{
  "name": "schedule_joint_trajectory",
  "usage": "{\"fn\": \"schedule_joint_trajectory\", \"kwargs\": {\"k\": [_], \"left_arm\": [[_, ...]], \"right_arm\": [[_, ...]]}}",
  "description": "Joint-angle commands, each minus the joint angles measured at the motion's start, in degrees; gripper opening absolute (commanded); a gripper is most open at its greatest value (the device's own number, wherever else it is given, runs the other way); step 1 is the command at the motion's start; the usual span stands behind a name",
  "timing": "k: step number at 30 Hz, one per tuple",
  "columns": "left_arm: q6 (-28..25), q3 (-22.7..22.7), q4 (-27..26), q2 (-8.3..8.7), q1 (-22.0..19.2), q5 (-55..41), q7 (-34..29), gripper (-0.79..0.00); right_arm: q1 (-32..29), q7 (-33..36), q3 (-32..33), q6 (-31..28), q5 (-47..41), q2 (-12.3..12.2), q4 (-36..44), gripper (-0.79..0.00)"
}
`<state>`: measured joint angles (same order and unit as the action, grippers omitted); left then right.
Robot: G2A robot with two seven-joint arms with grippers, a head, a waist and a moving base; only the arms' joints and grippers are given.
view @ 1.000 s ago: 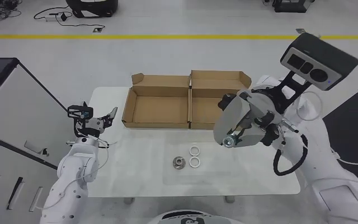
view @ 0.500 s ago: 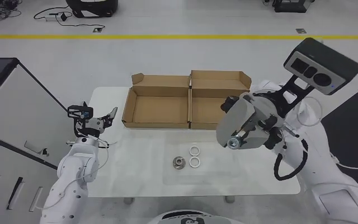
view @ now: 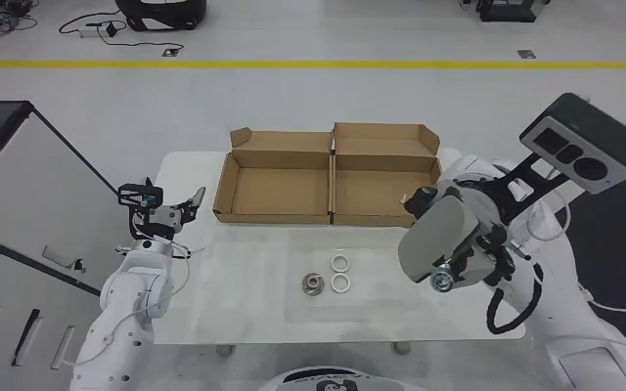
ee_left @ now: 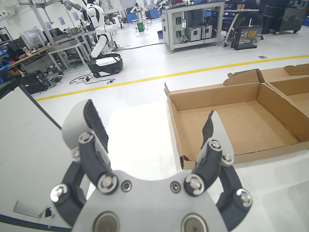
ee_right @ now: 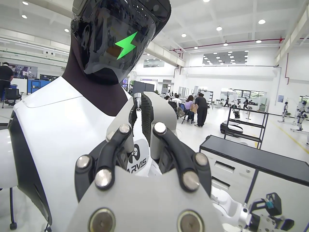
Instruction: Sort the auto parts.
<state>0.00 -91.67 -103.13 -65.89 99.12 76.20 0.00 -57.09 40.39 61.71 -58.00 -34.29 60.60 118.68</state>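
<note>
Stud (ee_right: 137, 100), small and silvery, sat pinched at the very tips of the right gripper (ee_right: 140, 106), which pointed upward, away from the table (view: 245, 308). To finish well, by my judgement, the wrist should turn down over a box before letting go. The grip should stay firm, since little of the part was caught. A hub (view: 312, 283) and two white rings (view: 335, 283) lay before the boxes. The left gripper (ee_left: 150, 108) hung with jaws spread near the left box (ee_left: 241, 126). Against a second earlier, the right arm (view: 445, 239) had swung from the right box's front corner toward the table's right front; all else stayed put.
</note>
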Motion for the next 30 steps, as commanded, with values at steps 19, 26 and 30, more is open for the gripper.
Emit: {"fn": "schedule_joint_trajectory", "kwargs": {"k": [19,26,30], "left_arm": [[0.0,0.0,0.0,0.00,0.0,0.0,0.0,0.000],[0.0,0.0,0.0,0.00,0.0,0.0,0.0,0.000],[0.0,0.0,0.0,0.00,0.0,0.0,0.0,0.000]], "right_arm": [[-8.7,11.2,19.6,13.0,7.0,-3.4,-5.3,-0.785],[-6.1,23.0,26.7,19.5,10.1,-5.1,-10.1,-0.785],[1.1,29.1,25.2,23.2,14.2,-5.8,-13.9,-0.785]]}}
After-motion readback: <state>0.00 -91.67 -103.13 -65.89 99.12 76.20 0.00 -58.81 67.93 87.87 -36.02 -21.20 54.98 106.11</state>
